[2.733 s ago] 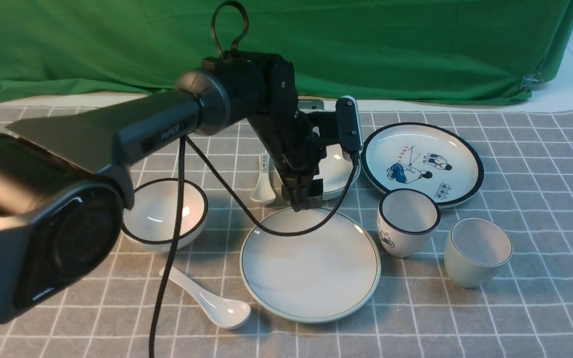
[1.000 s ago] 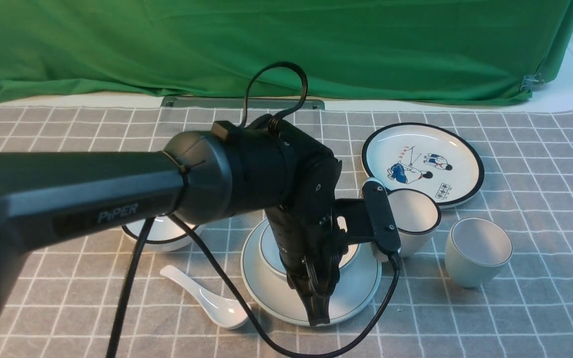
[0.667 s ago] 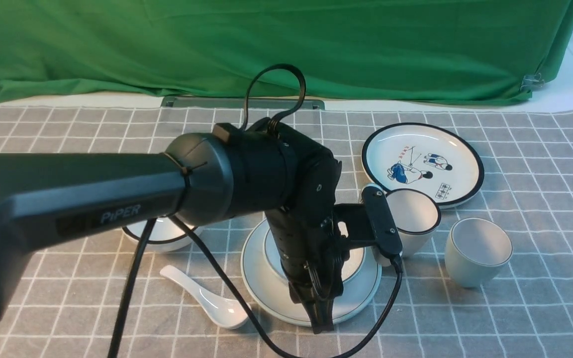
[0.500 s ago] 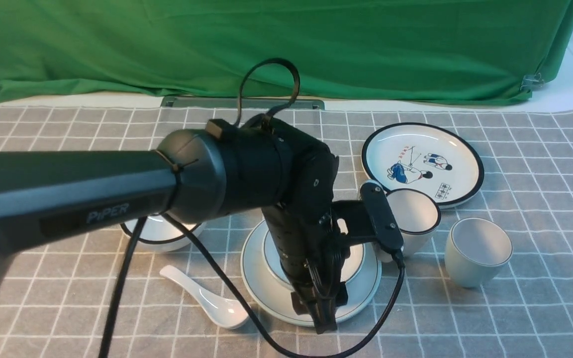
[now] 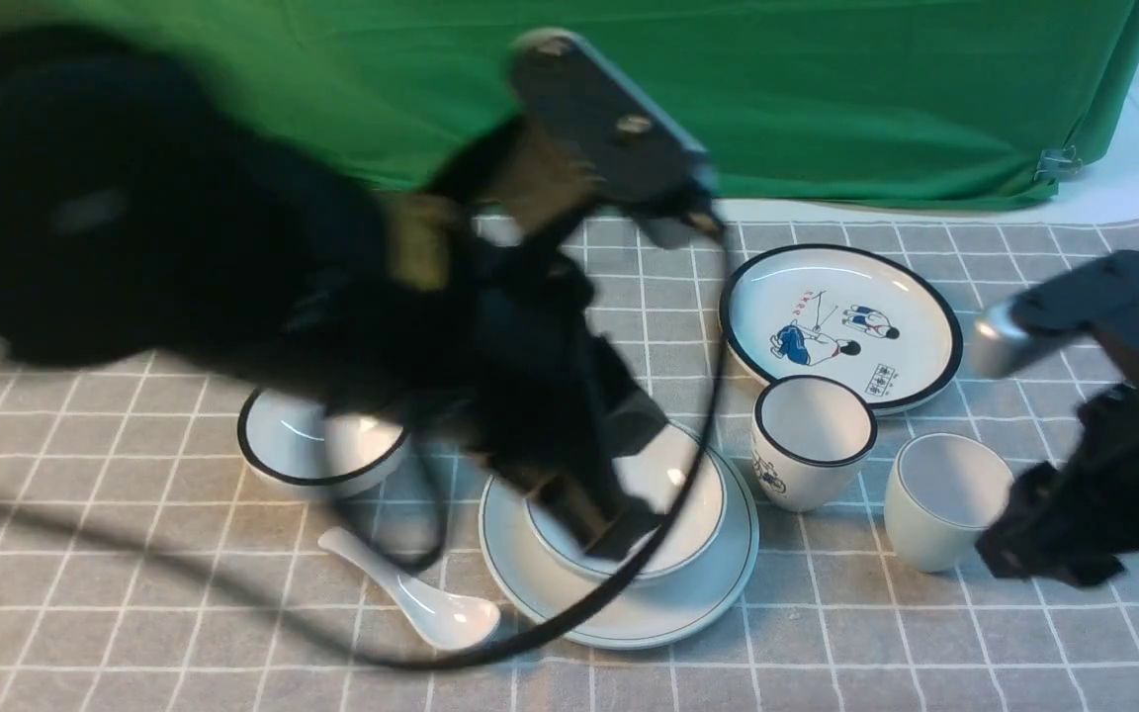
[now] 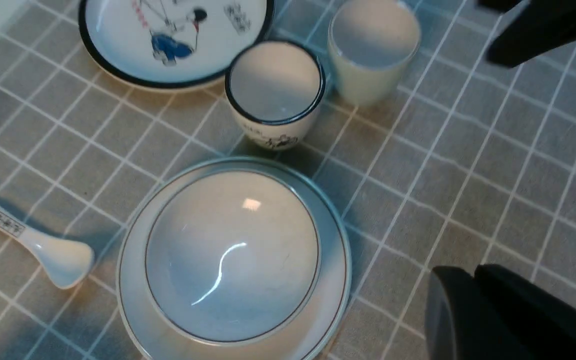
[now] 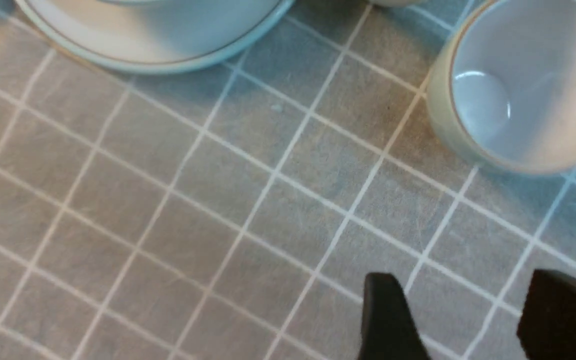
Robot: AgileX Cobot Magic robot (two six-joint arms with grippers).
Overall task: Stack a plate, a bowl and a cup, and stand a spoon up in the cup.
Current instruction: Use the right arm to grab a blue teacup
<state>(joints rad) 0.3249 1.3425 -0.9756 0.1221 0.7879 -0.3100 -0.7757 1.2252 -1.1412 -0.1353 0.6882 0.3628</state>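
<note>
- The spoon [image 5: 446, 618] is lying flat on the checked cloth [image 5: 925, 643], off to the left of the left gripper [image 5: 614, 534] and its fingers [image 6: 508, 310], with nothing touching it.
- The bowl [image 5: 683, 485] is sitting inside the plate [image 5: 688, 603], near those fingers, which are pressing together with nothing between them.
- The cup [image 5: 940, 504] is standing upright and empty between the two grippers, just left of the right gripper [image 5: 1039, 554].
- The right fingers [image 7: 388, 320] are standing wide apart, gripping nothing and hovering over bare cloth.
</note>
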